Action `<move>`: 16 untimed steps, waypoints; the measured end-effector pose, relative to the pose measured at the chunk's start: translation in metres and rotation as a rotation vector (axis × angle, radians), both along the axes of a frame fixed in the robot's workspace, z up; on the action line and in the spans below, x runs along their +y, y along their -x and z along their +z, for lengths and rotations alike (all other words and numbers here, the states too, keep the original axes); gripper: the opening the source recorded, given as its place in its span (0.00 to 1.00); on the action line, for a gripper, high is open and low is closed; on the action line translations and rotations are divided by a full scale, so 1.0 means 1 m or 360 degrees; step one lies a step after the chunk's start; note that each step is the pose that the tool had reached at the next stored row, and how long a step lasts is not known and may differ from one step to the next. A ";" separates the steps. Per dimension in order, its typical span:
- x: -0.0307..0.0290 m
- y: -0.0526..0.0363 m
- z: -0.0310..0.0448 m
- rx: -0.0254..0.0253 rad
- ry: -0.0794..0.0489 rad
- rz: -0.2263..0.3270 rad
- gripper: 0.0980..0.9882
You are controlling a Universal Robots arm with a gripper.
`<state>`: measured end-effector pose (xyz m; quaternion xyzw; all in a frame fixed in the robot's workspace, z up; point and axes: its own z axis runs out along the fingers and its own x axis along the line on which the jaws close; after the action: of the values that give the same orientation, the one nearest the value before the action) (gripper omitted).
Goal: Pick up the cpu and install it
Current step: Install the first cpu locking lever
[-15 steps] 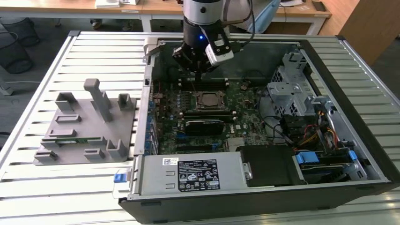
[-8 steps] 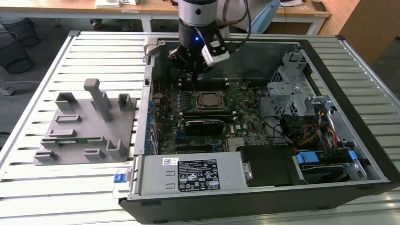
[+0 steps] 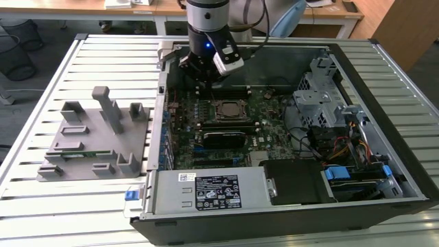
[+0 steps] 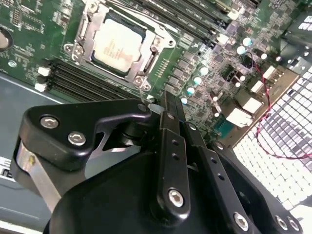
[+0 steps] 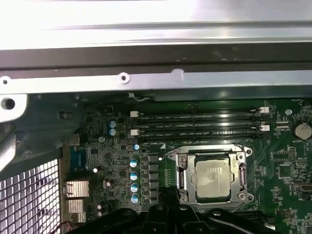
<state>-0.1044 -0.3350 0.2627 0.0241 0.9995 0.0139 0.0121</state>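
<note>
Hovering over the motherboard (image 3: 271,110) with the hand (image 4: 165,100) narrow and empty, near the memory slots (image 5: 195,124). Faces the cpu (image 5: 213,174) lying flat within its socket frame (image 5: 181,178), apparently seated; best done holding level, clear of that frame, confirming flush corners.

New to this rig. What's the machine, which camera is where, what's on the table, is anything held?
It is one robot arm with a gripper at its end. The exterior view looks on from off the arm. Both wrist views ride on the arm and look past the gripper. On the slatted table sit an open computer case and, at the exterior view's left, a grey holder with a green memory stick. The gripper hangs over the motherboard in the case. The cpu lies in its socket, not in the gripper.
</note>
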 end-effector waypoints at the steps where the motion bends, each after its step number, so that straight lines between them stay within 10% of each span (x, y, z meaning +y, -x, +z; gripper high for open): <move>1: 0.0000 0.0023 -0.0002 -0.00031 0.0000 0.0001 0.01; 16: 0.0146 0.0131 -0.0053 -0.00107 -0.0005 0.0009 0.01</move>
<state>-0.1174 -0.3204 0.2574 0.0213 0.9995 0.0156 0.0154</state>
